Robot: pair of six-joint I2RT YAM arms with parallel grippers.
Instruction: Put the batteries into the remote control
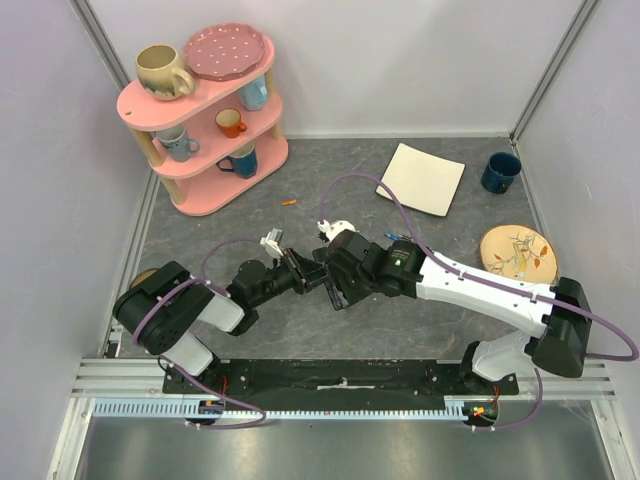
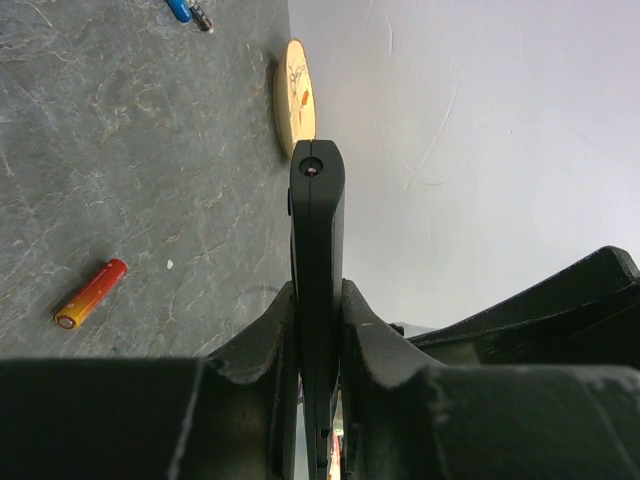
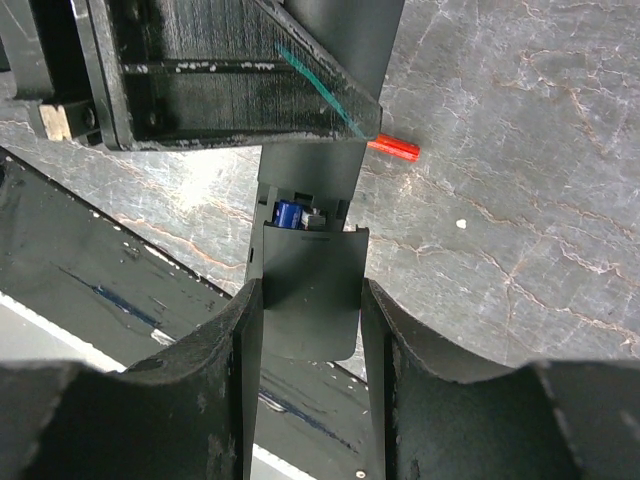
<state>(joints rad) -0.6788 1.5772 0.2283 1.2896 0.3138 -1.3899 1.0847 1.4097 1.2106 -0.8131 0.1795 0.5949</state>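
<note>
My left gripper (image 2: 318, 300) is shut on the black remote control (image 2: 317, 230), held edge-on above the table. In the top view the two grippers meet at the table's middle, left gripper (image 1: 297, 265), right gripper (image 1: 336, 287). My right gripper (image 3: 310, 300) is shut on the remote's dark battery cover (image 3: 310, 290), which sits partly over the recess. A blue battery (image 3: 290, 213) shows in the open part of the recess. An orange-red battery (image 2: 90, 293) lies on the table and shows too in the right wrist view (image 3: 393, 148). A blue battery (image 2: 180, 10) lies further off.
A pink shelf (image 1: 205, 120) with mugs and a plate stands at the back left. A square white plate (image 1: 421, 178), a navy mug (image 1: 500, 172) and a round wooden coaster (image 1: 518, 253) are on the right. A small orange battery (image 1: 289, 202) lies near the shelf.
</note>
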